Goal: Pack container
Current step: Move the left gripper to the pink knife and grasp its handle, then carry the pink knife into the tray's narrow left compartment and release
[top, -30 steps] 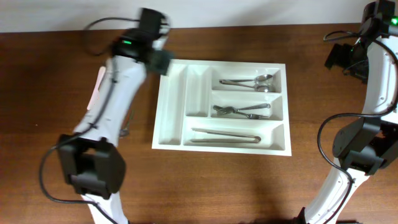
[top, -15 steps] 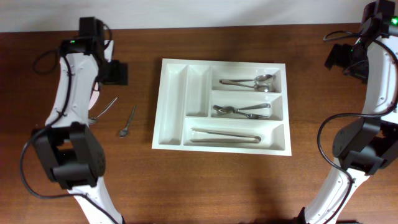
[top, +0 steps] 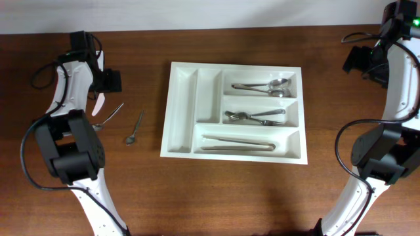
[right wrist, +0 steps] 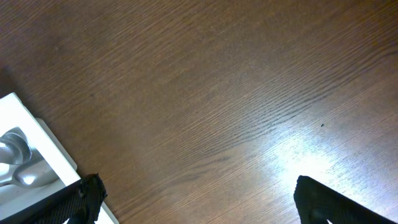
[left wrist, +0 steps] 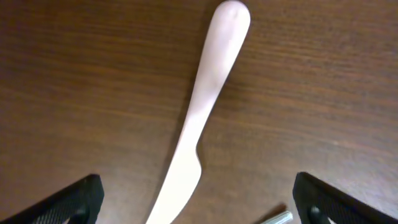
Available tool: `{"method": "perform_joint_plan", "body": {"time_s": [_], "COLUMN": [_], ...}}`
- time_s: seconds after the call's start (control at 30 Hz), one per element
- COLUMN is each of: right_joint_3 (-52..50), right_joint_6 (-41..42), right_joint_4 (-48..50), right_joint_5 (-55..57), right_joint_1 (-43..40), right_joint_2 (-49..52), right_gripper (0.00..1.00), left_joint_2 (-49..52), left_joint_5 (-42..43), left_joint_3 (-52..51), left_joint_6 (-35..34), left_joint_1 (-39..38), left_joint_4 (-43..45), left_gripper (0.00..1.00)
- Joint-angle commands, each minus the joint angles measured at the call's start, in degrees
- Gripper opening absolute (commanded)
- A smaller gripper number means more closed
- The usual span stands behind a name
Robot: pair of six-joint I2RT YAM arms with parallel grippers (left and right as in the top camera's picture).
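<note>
The white five-compartment container (top: 184, 108) lies mid-table. It holds spoons (top: 272, 86) top right, forks (top: 256, 117) in the middle and knives (top: 237, 143) in the bottom slot; its two narrow slots are bare. A pale pink plastic knife (left wrist: 202, 106) lies on the table, also in the overhead view (top: 98, 104). My left gripper (top: 108, 82) hovers open over it, the blade between the fingertips (left wrist: 196, 208). My right gripper (top: 359, 62) is open and empty at the far right, the container's corner (right wrist: 28, 155) at its left.
Two metal utensils lie loose left of the container: a small spoon (top: 135, 128) and a longer one (top: 108, 115) beside the knife, whose handle end shows in the left wrist view (left wrist: 277, 218). Cables trail from both arms.
My left arm has swung from the container's top-left corner out to the left and now hangs over the pink knife. The right arm has not moved.
</note>
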Motion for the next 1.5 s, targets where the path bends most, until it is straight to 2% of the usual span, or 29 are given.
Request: {"method": "perform_joint_plan", "body": {"time_s": [0.0,0.3,0.33,0.37,0.5,0.53,0.63,0.7,0.73,0.8,1.2,1.47], "right_joint_3": [-0.3,-0.3,-0.3,-0.3,-0.3,-0.3,-0.3,-0.3,-0.3,-0.3,-0.3,-0.3], "right_joint_6": [0.0,0.0,0.0,0.0,0.0,0.0,0.0,0.0,0.0,0.0,0.0,0.0], "right_joint_4": [0.0,0.0,0.0,0.0,0.0,0.0,0.0,0.0,0.0,0.0,0.0,0.0], "right_joint_5": [0.9,0.9,0.9,0.9,0.9,0.9,0.9,0.9,0.9,0.9,0.9,0.9], "right_joint_1": [0.3,0.3,0.3,0.3,0.3,0.3,0.3,0.3,0.3,0.3,0.3,0.3], "right_joint_2": [0.3,0.3,0.3,0.3,0.3,0.3,0.3,0.3,0.3,0.3,0.3,0.3], "right_gripper": [0.99,0.99,0.99,0.99,0.99,0.99,0.99,0.99,0.99,0.99,0.99,0.99], "left_joint_2": [3.2,6.9,7.6,8.3,11.5,12.0,13.6,13.9,13.9,13.9,13.7,11.4], "left_joint_5": [0.2,0.2,0.4,1.3,4.4,4.7,5.2,5.2,5.2,5.2,5.1,5.1], "left_joint_3": [-0.1,-0.1,-0.1,-0.1,-0.1,-0.1,-0.1,-0.1,-0.1,-0.1,1.5,11.8], "left_joint_6": [1.2,1.1,1.1,1.1,-0.5,-0.9,-1.3,-1.3,-1.5,-1.6,-3.5,-3.4], "left_joint_1": [0.7,1.3,1.4,1.6,1.7,1.7,1.7,1.7,1.7,1.7,1.7,1.5], "left_joint_4": [1.3,3.3,3.3,3.2,3.1,3.0,2.8,2.8,2.8,2.7,-0.6,-5.9], "left_gripper": [0.99,1.0,0.95,0.77,0.45,0.4,0.38,0.27,0.13,0.02,0.02,0.02]}}
